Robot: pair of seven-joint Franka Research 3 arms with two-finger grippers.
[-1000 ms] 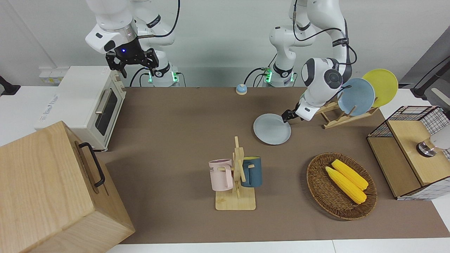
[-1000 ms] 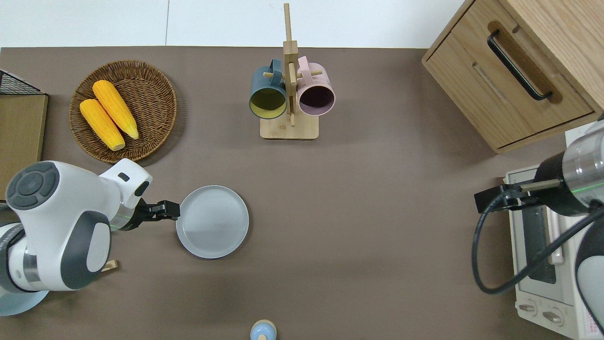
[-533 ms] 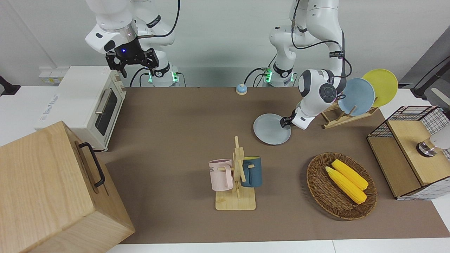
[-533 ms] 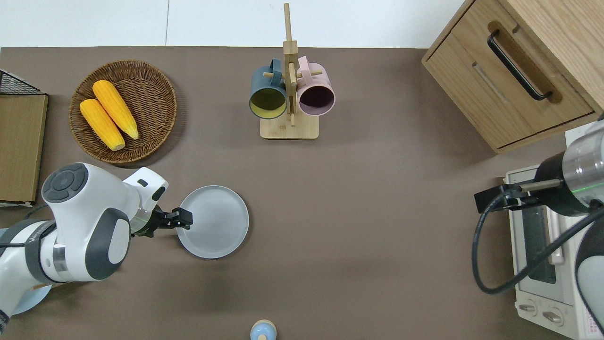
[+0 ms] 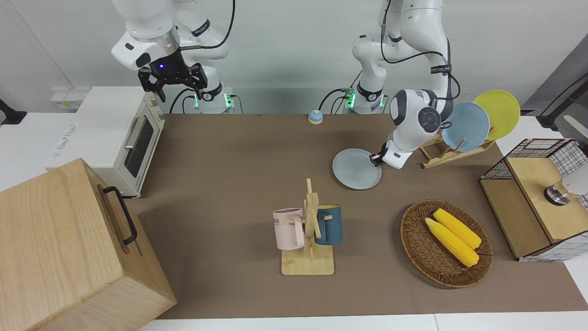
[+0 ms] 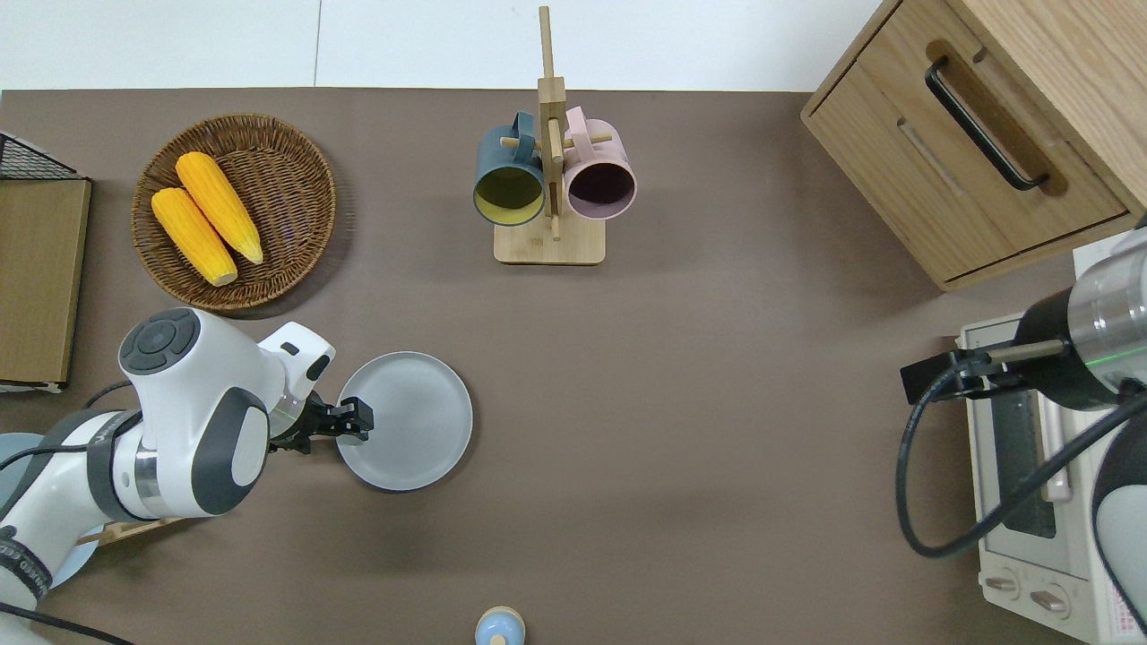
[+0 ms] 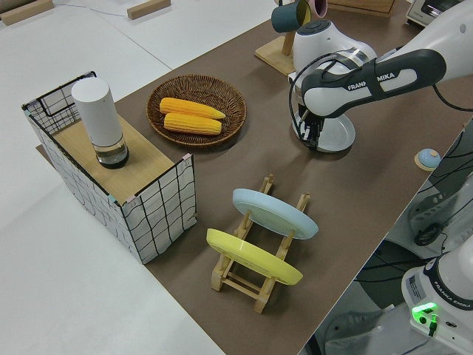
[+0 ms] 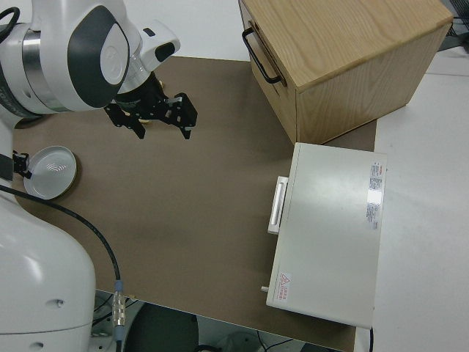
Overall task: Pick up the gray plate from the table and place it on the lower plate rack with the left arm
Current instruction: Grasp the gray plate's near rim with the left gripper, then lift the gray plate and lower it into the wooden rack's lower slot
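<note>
The gray plate point(image 6: 412, 421) point(image 5: 356, 170) lies flat on the table's brown mat point(image 6: 672, 403). My left gripper point(image 6: 358, 421) point(image 5: 375, 158) is low at the plate's rim, on the edge toward the left arm's end of the table. The lower plate rack point(image 5: 441, 154) point(image 7: 251, 274) stands slanted toward that end, nearer to the robots than the plate. A blue plate point(image 5: 465, 126) and a yellow plate point(image 5: 498, 112) lean on it. The right arm is parked, its gripper point(image 8: 157, 121) open and holding nothing.
A wooden mug stand point(image 6: 548, 179) with two mugs stands farther from the robots than the plate. A wicker basket point(image 6: 296, 143) holds two corn cobs. A wire crate point(image 5: 537, 197), a wooden cabinet point(image 6: 977, 134), a toaster oven point(image 5: 110, 138) and a small blue bell point(image 6: 499, 625) ring the table.
The left arm has moved down, bringing its gripper from just above the gray plate's rim onto it. The plate has hardly moved. The right arm has stayed still.
</note>
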